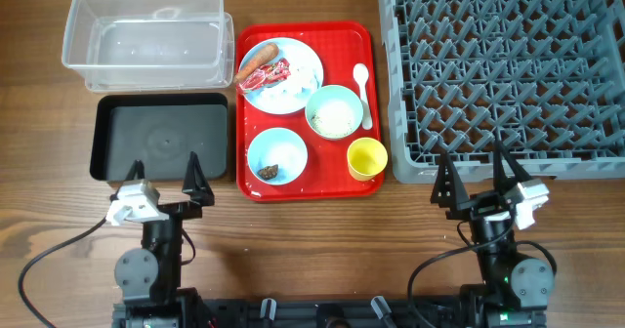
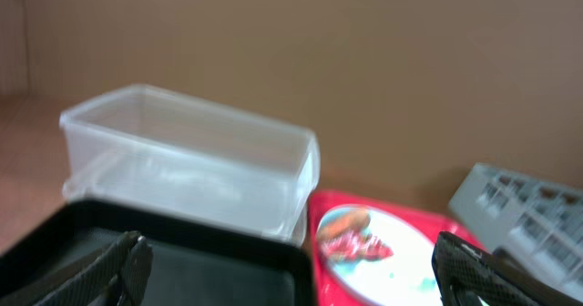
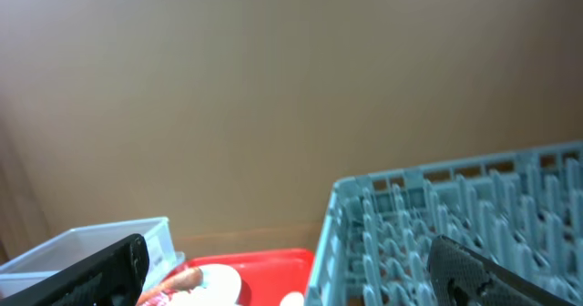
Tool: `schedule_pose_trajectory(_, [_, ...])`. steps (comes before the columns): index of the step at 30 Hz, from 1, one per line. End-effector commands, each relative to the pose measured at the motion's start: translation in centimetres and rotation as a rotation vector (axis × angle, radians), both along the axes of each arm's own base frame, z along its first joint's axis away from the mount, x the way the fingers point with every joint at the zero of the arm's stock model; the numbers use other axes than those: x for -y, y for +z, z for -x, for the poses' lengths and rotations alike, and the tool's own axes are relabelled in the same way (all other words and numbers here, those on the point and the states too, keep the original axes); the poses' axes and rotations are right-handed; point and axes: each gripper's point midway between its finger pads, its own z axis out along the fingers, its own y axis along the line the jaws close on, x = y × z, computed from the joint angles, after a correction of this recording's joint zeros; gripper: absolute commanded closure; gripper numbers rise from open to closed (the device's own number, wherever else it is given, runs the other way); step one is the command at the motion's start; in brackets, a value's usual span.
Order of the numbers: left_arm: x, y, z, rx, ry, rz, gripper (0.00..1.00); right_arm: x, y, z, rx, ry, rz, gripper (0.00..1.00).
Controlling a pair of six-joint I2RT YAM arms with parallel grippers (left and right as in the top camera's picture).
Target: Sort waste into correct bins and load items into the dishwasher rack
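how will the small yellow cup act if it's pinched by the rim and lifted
The yellow cup looks small and empty, so probably light. Its smooth wall may slip or twist in a pinch. It stands upright near the raised edge of the red tray, so a sideways push could tip it.

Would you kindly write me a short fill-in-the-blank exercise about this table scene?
1. The yellow cup stands on the ____ serving tray.
2. The small brown morsel sits in the light-____ bowl.
3. The left gripper and right gripper both have their jaws ____.
Missing words: red; blue; open.
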Motion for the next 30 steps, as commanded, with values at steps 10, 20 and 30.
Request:
schedule_pose_trajectory(10, [2.8, 17.0, -9.4, -0.095, -0.204, -0.148, 0.00, -3.2, 10.9, -5.2, -0.078, 0.133, 0.269, 0.00])
schedule_pose_trajectory(20, [17.7, 3.3, -23.6, -0.863, -0.622, -0.348, 0.00, -5.0, 6.4, -10.6, -0.623, 0.317, 0.298, 0.00])
schedule_pose_trajectory(30, [21.2, -14.1, -23.4, -1.250, -0.418, -0.338, 0.01, -5.0, 3.9, -9.9, -0.737, 0.339, 0.284, 0.00])
